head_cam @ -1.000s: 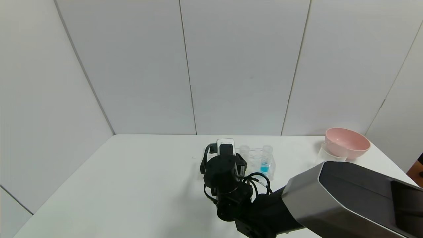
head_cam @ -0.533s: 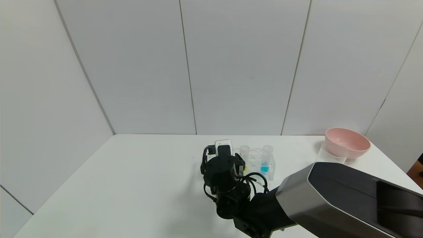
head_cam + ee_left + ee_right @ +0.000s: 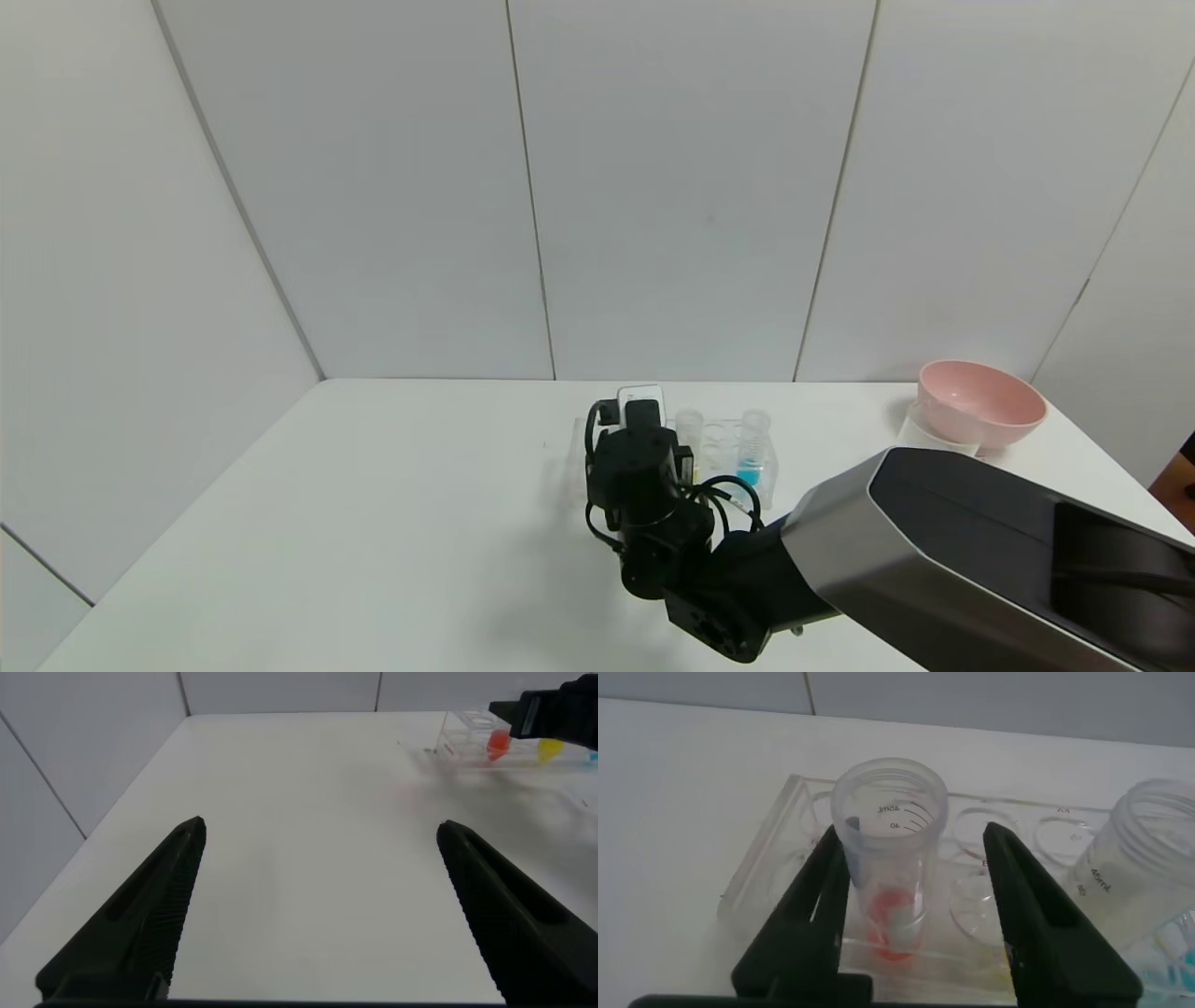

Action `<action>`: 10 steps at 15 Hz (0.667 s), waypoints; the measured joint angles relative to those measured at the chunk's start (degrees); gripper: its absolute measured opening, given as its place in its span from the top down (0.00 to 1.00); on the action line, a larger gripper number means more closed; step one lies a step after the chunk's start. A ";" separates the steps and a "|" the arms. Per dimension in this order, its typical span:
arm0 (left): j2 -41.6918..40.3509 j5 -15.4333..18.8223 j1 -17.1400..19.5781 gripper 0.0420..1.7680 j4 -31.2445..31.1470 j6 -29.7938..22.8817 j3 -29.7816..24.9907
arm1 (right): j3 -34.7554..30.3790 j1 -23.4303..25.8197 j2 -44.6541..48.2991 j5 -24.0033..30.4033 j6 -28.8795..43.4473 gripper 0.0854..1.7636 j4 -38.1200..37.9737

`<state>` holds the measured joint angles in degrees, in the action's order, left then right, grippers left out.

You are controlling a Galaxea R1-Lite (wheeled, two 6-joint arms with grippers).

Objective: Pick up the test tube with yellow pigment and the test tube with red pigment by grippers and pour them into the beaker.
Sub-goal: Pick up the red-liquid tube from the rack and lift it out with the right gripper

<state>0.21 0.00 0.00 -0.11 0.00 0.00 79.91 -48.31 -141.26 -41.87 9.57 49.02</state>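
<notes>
Centre of the right wrist frame: test tube with red pigment (image 3: 889,854), upright in an end hole of the clear tube rack (image 3: 775,891). Clear plastic, threaded rim, printed graduations, a little red-orange liquid at the bottom. Judged light, stiff and smooth, so liable to slip; open at the top, so to be kept upright until over the beaker. Best hold: on the bare wall below the threads, above the rack plate.

Right gripper (image 3: 920,877): fingers parted, one on each side of the red tube, close to its walls; whether they touch it cannot be told. Nothing clamped yet. In the head frame it (image 3: 644,439) sits lower centre, over the rack's left end.

Test tube with yellow pigment (image 3: 1144,859): right edge of the right wrist frame, in a neighbouring hole, yellow tint at its foot.

Tube with blue liquid (image 3: 752,448): right end of the rack, not required.

Beaker (image 3: 924,435): right of the head frame, tucked against the pink bowl (image 3: 980,403), well apart from the rack.

Left gripper (image 3: 322,896): fingers wide apart, empty, over bare white table (image 3: 308,812), far from the rack.
</notes>
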 joint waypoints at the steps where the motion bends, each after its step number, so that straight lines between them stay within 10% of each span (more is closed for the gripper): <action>1: 0.00 0.00 0.00 0.00 0.01 0.00 0.00 | 0.00 0.00 -0.07 0.02 0.00 0.51 0.00; 4: 0.00 0.00 0.00 0.00 0.00 0.00 0.00 | 0.05 0.00 -0.22 0.24 0.09 0.75 -0.02; 10: 0.00 0.00 0.00 0.00 0.01 0.00 0.00 | 0.11 -0.20 -0.22 0.09 0.24 0.75 -0.60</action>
<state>0.21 0.00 0.00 -0.10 0.00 0.00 80.02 -48.51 -141.48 -41.79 9.81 48.42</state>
